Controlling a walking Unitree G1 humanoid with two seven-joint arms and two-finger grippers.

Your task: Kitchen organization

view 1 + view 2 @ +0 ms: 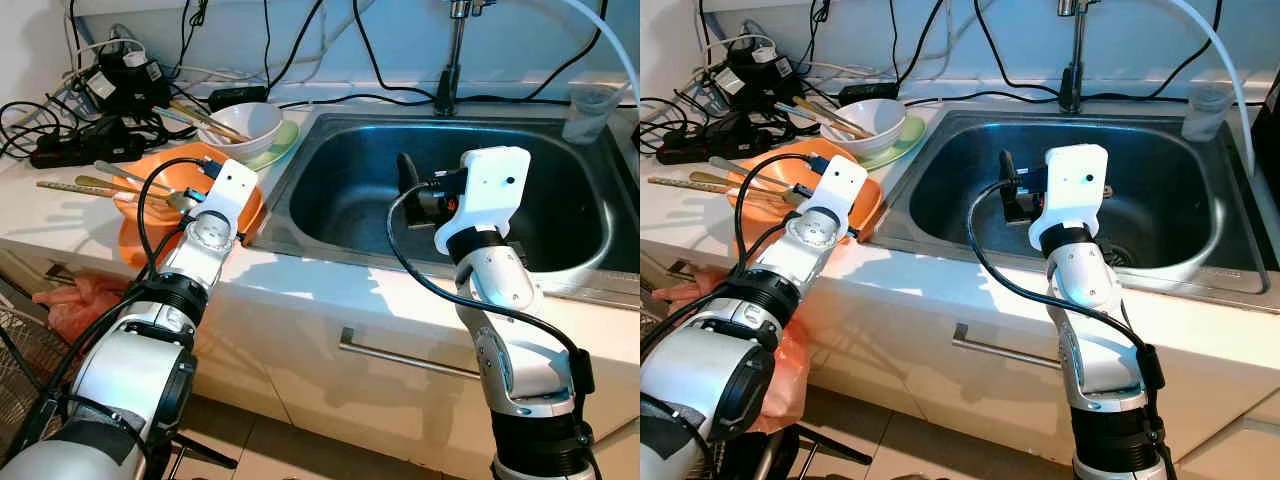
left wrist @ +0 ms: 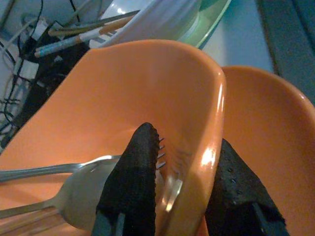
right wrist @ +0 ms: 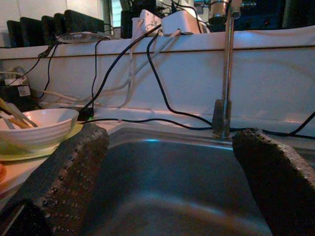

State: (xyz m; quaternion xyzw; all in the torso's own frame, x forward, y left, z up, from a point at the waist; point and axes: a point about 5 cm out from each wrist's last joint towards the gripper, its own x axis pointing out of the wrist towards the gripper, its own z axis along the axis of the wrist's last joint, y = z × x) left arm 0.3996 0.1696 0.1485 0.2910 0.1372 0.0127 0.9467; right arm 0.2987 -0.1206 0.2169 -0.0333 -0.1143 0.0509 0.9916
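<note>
An orange bowl point(image 1: 150, 212) sits on the counter left of the sink point(image 1: 345, 205), with a metal spoon point(image 2: 78, 189) and a fork point(image 2: 166, 172) lying in it. My left gripper point(image 2: 186, 142) straddles the bowl's rim point(image 2: 211, 142), one finger inside and one outside, pressed against it. A second orange dish point(image 2: 275, 132) lies just beyond the outer finger. My right gripper point(image 3: 172, 135) hovers open over the sink basin, nothing between its fingers, pointing toward the faucet point(image 3: 225, 73).
A white bowl point(image 1: 245, 125) holding chopsticks rests on a green plate point(image 1: 278, 148) behind the orange bowl. Power strips and tangled cables point(image 1: 85, 125) crowd the back left corner. A plastic cup point(image 1: 590, 110) stands right of the sink. Wooden chopsticks point(image 1: 70, 186) lie in the orange bowl.
</note>
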